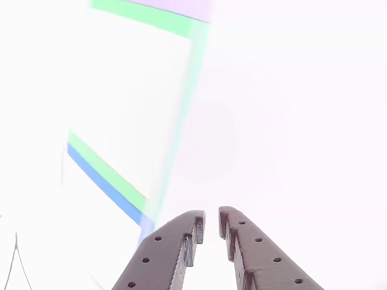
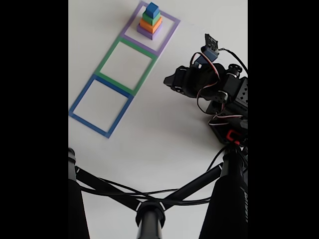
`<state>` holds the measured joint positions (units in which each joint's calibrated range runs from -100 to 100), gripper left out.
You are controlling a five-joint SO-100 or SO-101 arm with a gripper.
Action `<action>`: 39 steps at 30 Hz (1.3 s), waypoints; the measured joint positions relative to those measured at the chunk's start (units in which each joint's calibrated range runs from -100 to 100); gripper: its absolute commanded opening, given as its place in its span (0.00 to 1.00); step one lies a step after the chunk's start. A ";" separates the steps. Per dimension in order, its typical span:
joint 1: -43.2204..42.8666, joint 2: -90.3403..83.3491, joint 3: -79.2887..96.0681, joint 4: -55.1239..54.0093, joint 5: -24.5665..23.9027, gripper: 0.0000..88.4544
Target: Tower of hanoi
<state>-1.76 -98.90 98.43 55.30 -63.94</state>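
The Tower of hanoi stands as one stack at the top of the fixed view: a small blue cube (image 2: 152, 9) on a green block (image 2: 151, 18), an orange block (image 2: 150, 25) and a wide purple block (image 2: 149, 34). It sits inside a purple tape square (image 2: 167, 37). My gripper (image 2: 168, 79) hovers low to the right of the green tape square (image 2: 112, 52), well short of the stack. In the other view my gripper (image 1: 211, 220) enters from the bottom with its jaws nearly together, only a narrow slit between them and nothing held.
A blue tape square (image 2: 82, 99) lies nearest the camera, with the green and purple squares in a row beyond it. The arm's base (image 2: 234, 99) sits at the right with red and black cables. A black stand (image 2: 149, 214) crosses the bottom. Green tape (image 1: 139, 15) and blue tape (image 1: 103, 181) show washed out.
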 measured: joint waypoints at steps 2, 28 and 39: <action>0.82 0.00 -0.09 -1.61 5.12 0.00; 9.66 25.58 -32.81 -12.76 103.45 0.02; 10.23 38.16 -63.36 14.85 138.72 0.08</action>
<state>8.47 -60.74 35.07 70.14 74.78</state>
